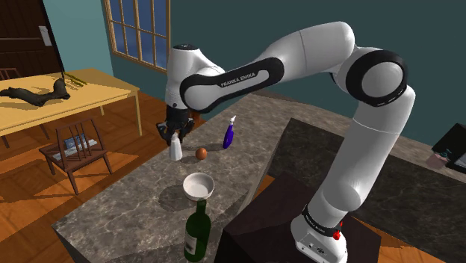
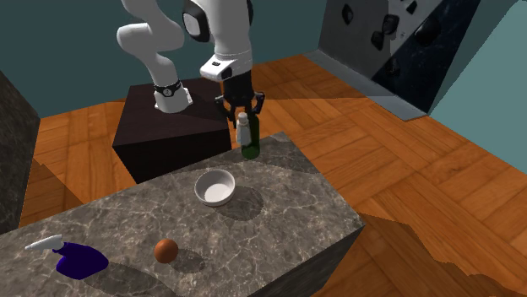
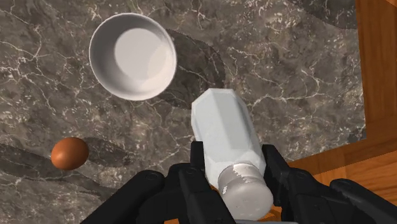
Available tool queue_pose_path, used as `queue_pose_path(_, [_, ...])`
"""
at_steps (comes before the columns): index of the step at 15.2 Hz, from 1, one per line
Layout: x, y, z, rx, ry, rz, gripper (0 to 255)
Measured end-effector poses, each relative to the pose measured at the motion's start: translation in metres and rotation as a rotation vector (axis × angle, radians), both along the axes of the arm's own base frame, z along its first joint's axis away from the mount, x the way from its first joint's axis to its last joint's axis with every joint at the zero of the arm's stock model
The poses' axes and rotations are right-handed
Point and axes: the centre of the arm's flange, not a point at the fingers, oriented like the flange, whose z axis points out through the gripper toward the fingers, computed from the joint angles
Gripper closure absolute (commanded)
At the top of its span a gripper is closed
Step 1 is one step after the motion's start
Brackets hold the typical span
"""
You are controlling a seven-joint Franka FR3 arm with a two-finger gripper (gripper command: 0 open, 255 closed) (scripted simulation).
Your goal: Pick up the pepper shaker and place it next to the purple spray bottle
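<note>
1. The gripper [image 3: 234,153] is closed on the pepper shaker [image 3: 224,130], with one finger on each side just below the cap. The white body hangs free beneath the fingers. The shaker appears to be held off the counter [image 1: 112,209], well apart from the spray bottle [image 1: 228,135].

2. Slip risk: the grip sits high on a smooth body. A quick swing toward the spray bottle could make the shaker pivot or slide out of the fingers.

3. The bowl [image 3: 132,56] stands farther from the spray bottle than the brown egg [image 3: 70,153] does. A low carry could clip the rim of the bowl.

4. The egg lies near the spray bottle, on its bowl side. A descent on that side could hit the egg and send it rolling.

5. At the spray bottle itself, an approach that is too close could knock the bottle over. A release above the counter could topple the shaker.
</note>
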Motion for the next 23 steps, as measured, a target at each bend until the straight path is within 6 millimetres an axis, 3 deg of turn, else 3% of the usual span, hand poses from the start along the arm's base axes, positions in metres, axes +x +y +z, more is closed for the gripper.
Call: queue_pose_path(23, [0.039,-0.304,-0.002,0.000,0.000,-0.001,255])
